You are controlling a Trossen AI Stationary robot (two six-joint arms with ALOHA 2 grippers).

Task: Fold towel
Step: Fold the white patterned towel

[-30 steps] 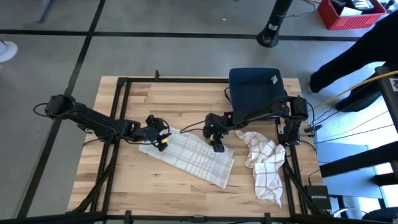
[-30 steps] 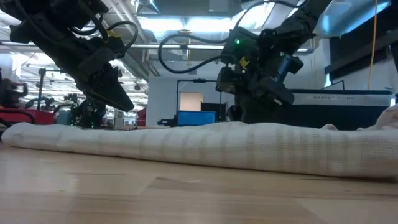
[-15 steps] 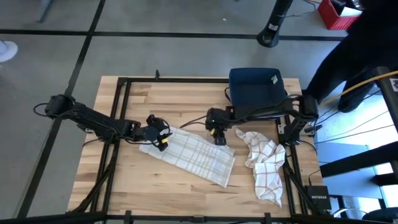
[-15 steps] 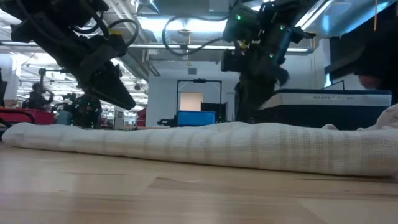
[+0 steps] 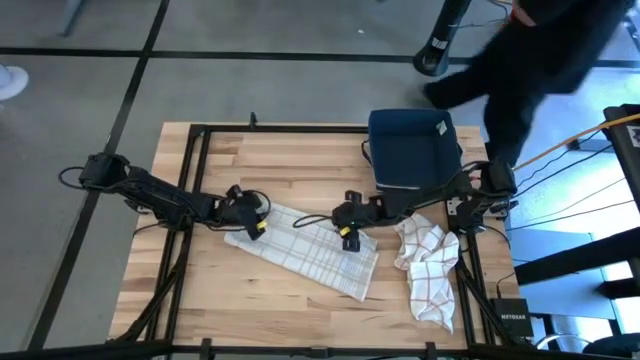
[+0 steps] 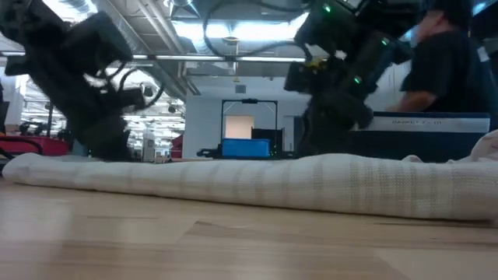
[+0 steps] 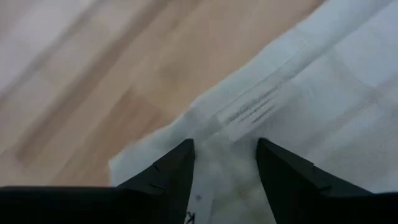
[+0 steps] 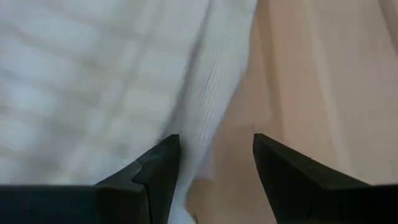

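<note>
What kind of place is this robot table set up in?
Probably a lab or workshop: a wooden table on bare concrete floor, loose cables beside it, and an open hall with strip lights behind.

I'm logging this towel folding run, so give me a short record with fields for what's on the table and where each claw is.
surface: wooden table
flat towel: white checked towel, spread at the centre
second cloth: crumpled red-checked cloth, near the right edge
bin: dark blue bin, at the far side
left claw: open, at the flat towel's left corner
right claw: open, over the flat towel's right edge
person: dark clothing, beyond the table
</note>
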